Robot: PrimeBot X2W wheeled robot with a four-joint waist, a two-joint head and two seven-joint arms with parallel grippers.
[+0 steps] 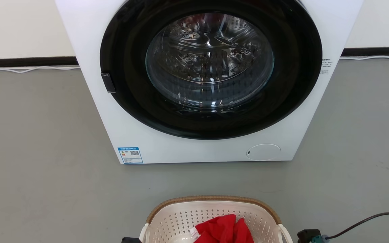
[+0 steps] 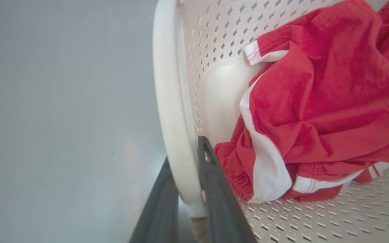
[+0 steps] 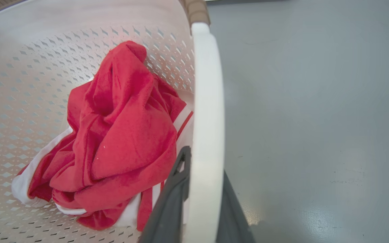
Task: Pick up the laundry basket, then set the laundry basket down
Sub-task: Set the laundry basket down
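On the grey floor (image 1: 29,135), the head view crops the laundry basket (image 1: 181,216); wrist views show left gripper (image 2: 184,152) and right gripper (image 3: 204,167) pinching its handles (image 2: 171,101).

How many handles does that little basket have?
2: the left handle and the right handle of the laundry basket, one per side, each between dark fingers.

one laundry basket (image 1: 211,199), one garment (image 1: 224,229), one washer (image 1: 181,150)
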